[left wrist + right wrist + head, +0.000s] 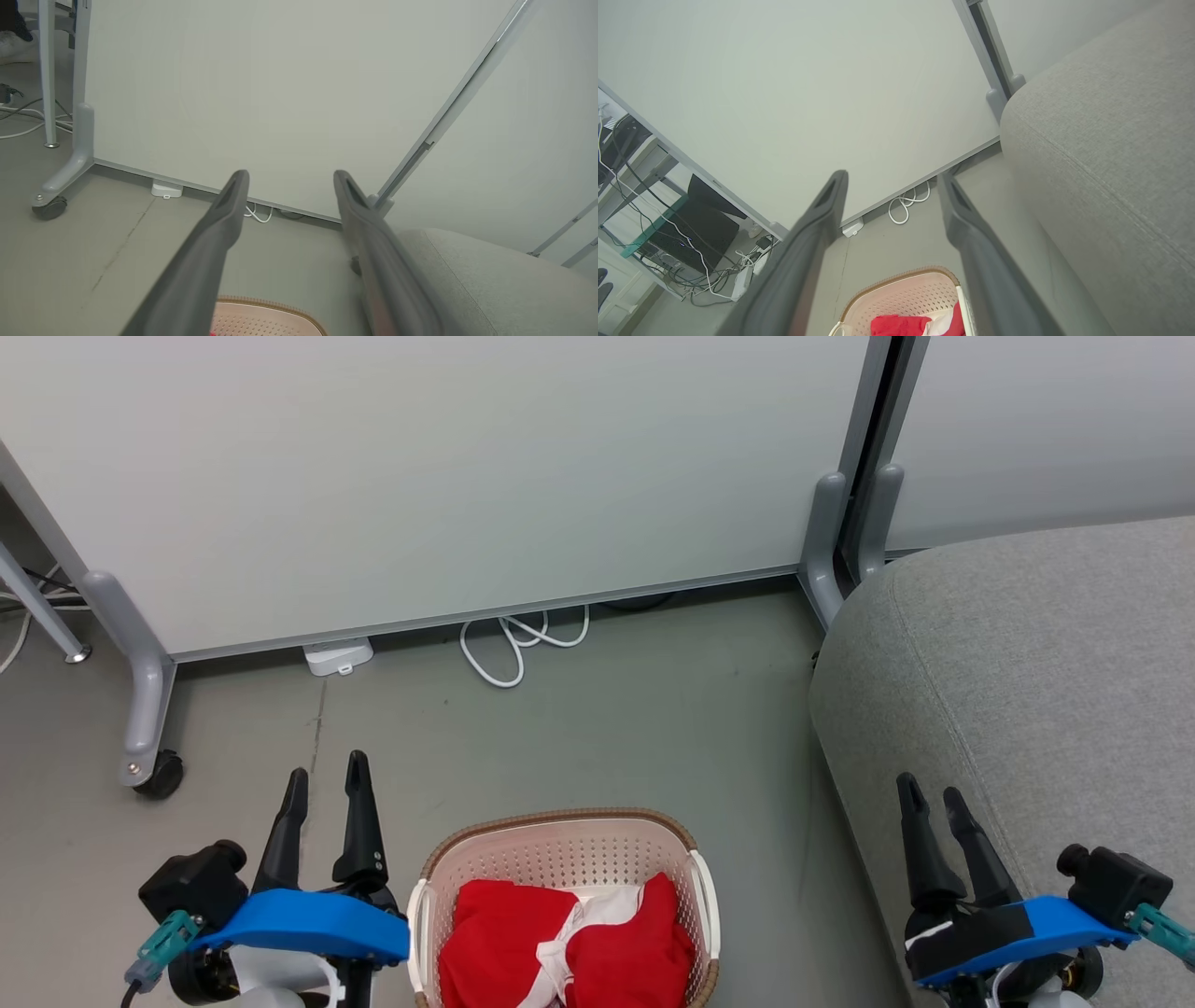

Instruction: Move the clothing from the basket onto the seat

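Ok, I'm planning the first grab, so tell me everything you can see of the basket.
The basket is cream-white plastic with perforated walls, a brown woven-look rim and white side handles. It stands upright on the grey floor, left of the seat and apart from it. Red and white clothing lies bunched inside. Its near edge is cut off in the head view.

The left gripper (289, 177) hung above the grey floor (117, 252) with its two dark fingers spread wide, nothing between them. Below them peeked the brown-rimmed basket (268, 307). The grey seat (490, 280) stood to the right, with a white partition panel (280, 93) behind.
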Available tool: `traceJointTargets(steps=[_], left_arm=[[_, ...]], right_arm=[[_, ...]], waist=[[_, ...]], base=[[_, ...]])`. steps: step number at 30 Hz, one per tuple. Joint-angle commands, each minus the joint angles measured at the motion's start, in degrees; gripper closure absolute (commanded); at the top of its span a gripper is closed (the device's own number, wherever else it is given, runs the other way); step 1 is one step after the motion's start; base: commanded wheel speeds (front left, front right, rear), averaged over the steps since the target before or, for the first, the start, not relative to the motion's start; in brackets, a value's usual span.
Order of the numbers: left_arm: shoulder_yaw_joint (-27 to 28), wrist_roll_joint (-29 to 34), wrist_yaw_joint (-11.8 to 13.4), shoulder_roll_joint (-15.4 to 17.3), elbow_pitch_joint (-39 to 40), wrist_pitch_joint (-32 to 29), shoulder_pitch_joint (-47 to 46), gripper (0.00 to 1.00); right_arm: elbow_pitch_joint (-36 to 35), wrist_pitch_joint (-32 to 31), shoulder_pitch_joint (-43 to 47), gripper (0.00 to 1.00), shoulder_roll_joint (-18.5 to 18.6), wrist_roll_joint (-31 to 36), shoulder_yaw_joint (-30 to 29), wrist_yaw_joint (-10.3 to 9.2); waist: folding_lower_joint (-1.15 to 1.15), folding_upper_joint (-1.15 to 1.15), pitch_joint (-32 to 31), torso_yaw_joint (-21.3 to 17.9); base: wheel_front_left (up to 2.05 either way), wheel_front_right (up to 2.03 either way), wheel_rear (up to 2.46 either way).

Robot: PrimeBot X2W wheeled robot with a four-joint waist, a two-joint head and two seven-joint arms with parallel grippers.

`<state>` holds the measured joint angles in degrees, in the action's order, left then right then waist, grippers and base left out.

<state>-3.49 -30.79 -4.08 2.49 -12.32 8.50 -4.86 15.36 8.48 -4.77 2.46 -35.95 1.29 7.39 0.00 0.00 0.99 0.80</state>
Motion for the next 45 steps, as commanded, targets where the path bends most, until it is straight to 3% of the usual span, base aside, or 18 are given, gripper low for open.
traceJointTargets(steps=[1,22,45], left_arm=[[-0.4,2.0,0.1,0.4,0.3,0.6,-1.3,0.00],[-2.4,14.0,0.5,0.4,-0.6,3.4,-1.5,0.00],[-3.8,22.6,0.2,0.5,-1.6,5.9,-1.5,0.00]], right_arm=[[-0.3,0.6,-1.3,0.00,0.5,1.8,0.3,0.10],[0.9,3.4,-1.4,0.00,0.5,12.3,1.5,0.13],[1.7,6.0,-1.7,0.00,0.6,22.4,2.3,0.15]], waist=[[0.00,0.00,0.0,0.0],[0.00,0.00,0.0,0.6],[0.00,0.00,0.0,0.8]], base=[[0.00,0.00,0.00],[0.00,0.00,0.00],[0.00,0.00,0.00]])
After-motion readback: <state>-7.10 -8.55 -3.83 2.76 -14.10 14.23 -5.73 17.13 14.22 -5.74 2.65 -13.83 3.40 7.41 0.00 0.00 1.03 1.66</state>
